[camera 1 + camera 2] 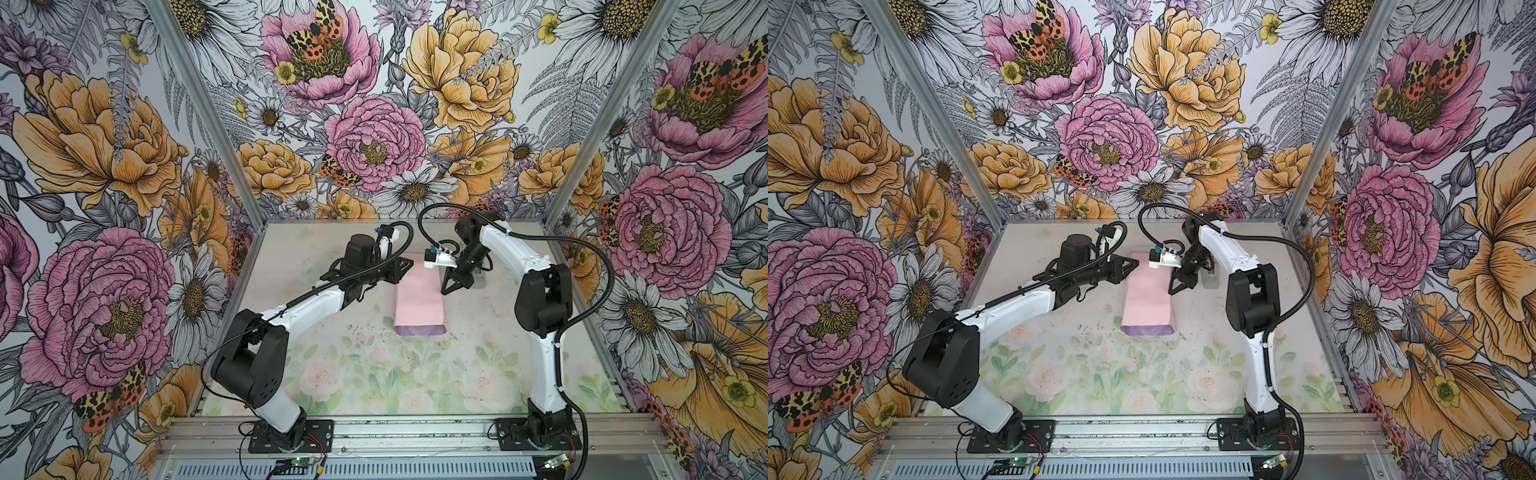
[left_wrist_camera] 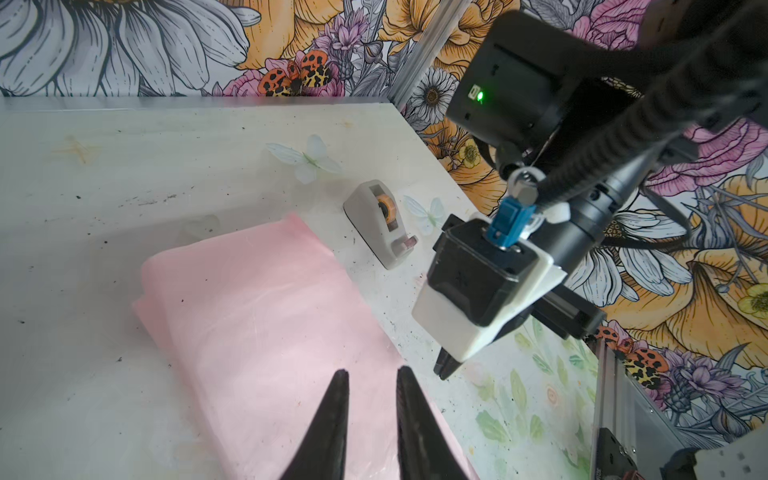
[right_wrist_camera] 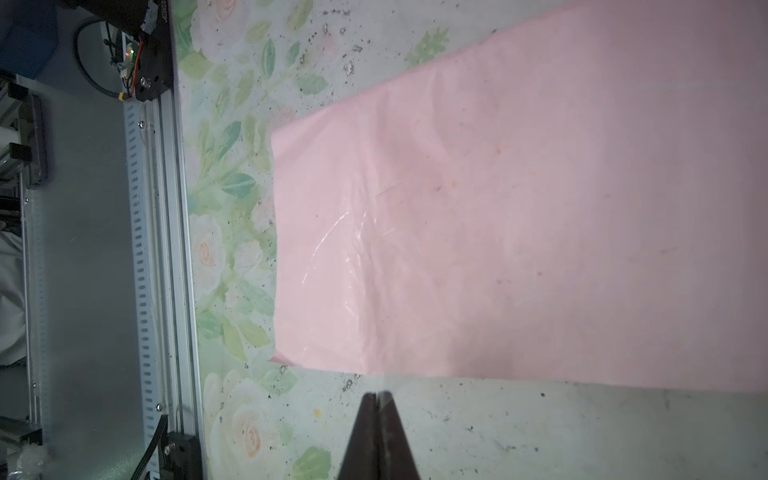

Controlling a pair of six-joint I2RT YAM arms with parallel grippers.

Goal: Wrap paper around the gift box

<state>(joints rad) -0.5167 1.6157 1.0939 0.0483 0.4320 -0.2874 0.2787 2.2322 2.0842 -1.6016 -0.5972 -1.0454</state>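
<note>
The paper [image 1: 417, 299] [image 1: 1148, 297] lies folded into a long bundle mid-table, pale pink side up, with a lilac strip [image 1: 419, 330] showing at its near end. The gift box is hidden; no navy surface shows. My left gripper [image 2: 370, 372] [image 1: 406, 265] hovers over the pink paper [image 2: 266, 316] near its far left part, its jaws a narrow gap apart with nothing between them. My right gripper [image 3: 377, 394] [image 1: 444, 292] is shut, its tip just off the paper's [image 3: 498, 228] right edge, above bare table. A shiny clear patch [image 3: 345, 249] sits on the paper.
A small grey tape dispenser [image 2: 384, 224] [image 1: 1210, 280] stands right of the paper's far end, behind my right gripper. The table [image 1: 374, 374] has a printed floral mat. Floral walls close three sides. An aluminium rail [image 1: 395, 432] carries both arm bases at the front.
</note>
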